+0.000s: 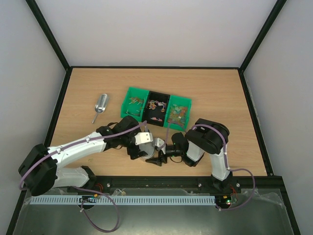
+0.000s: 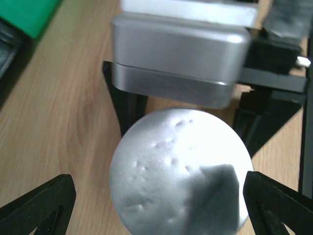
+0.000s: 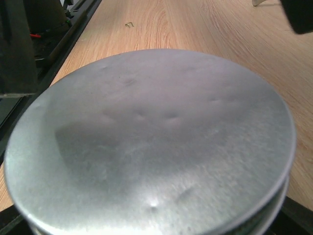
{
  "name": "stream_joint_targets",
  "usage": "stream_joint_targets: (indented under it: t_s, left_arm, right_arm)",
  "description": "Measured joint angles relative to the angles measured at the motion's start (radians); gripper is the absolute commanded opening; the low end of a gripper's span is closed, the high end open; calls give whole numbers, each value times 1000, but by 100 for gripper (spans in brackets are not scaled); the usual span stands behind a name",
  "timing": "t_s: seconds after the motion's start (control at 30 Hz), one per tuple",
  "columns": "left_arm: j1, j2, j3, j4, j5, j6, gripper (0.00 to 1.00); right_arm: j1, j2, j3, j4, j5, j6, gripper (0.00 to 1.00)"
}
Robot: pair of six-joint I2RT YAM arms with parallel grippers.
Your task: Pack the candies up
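The candies [image 1: 155, 105] lie as mixed tiny sweets in a row of three bins at mid table. A round white-grey lid [image 2: 181, 171] sits on the jar, which is almost hidden under it. My left gripper [image 2: 159, 205] is open around the lid: its right fingertip [image 2: 274, 200] touches the rim and its left fingertip [image 2: 44, 203] stands apart. My right gripper [image 3: 156, 226] comes from the other side, its black fingers [image 2: 124, 105] clasping the jar below the lid [image 3: 146, 142]. Both grippers meet near the front edge [image 1: 149, 154].
The bins are green [image 1: 131, 94], black [image 1: 158, 95] and green [image 1: 182, 102]. A metal scoop [image 1: 100, 105] lies on the wood left of them. Black frame rails [image 1: 146, 182] run along the near edge, close behind the grippers.
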Motion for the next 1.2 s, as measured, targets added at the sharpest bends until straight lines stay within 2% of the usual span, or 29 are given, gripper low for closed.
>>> stream_joint_targets:
  t_s: [0.47,0.83,1.2]
  left_arm:
    - [-47,-3,-65,90,-65,-179,98]
    - [-47,-3,-73,97,-68,-212,73]
    - [-42,23,-46,69,-64,-134,60]
  right_arm:
    - [0,0,4,0,28,6,37]
    - [0,0,5,0,34,7,37]
    - [0,0,5,1,40,6,37]
